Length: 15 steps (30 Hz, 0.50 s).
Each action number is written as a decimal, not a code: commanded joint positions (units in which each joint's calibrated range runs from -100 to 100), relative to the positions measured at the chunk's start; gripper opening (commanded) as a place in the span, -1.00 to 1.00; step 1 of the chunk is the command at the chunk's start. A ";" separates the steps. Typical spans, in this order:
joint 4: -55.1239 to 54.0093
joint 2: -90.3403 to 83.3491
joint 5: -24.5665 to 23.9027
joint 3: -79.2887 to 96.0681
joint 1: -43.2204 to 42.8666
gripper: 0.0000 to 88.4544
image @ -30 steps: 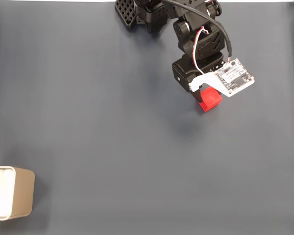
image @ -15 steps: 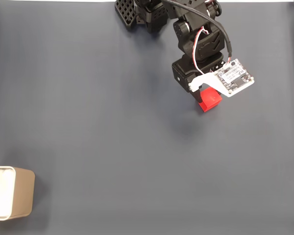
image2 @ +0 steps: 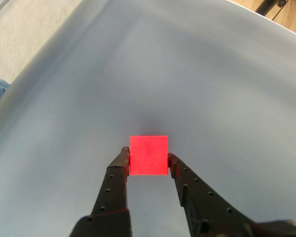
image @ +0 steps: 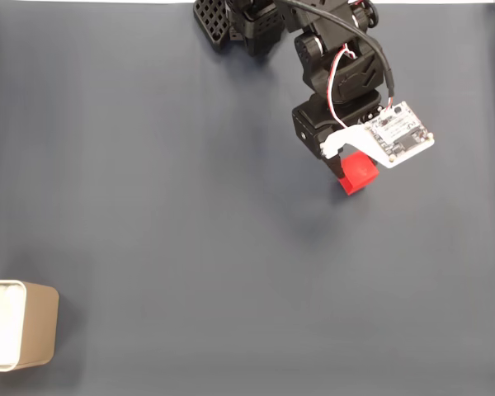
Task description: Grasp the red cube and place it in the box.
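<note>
Wrist view: the gripper (image2: 148, 158) has its two black fingers (image2: 119, 170) closed narrow on the red cube (image2: 148, 155) — one fingertip pressed to each side face, with the cube sitting square between them. The dark grey bench (image2: 197, 79) lies blurred beneath it; whether the cube touches the surface I cannot tell.

Fixed view: the black arm (image: 334, 70) reaches down from the top edge, right of centre. A white circuit board (image: 403, 134) is mounted on the wrist, tilted. The red cube (image: 358, 174) peeks out just below the board's white bracket, partly covered by it, and the gripper (image: 346, 169) is largely hidden under the wrist. A faint shadow lies on the bench (image: 190, 214) just below the cube.

The box (image: 21, 336) — tan sides, white interior — sits at the lower left corner, cut by the left edge, well apart from the cube.
</note>
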 commanded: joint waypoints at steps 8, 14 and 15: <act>7.48 0.28 -1.51 -13.06 3.96 -0.94; 9.20 0.63 -1.51 -16.61 6.66 -0.94; 9.69 0.72 -1.61 -17.53 7.16 -0.94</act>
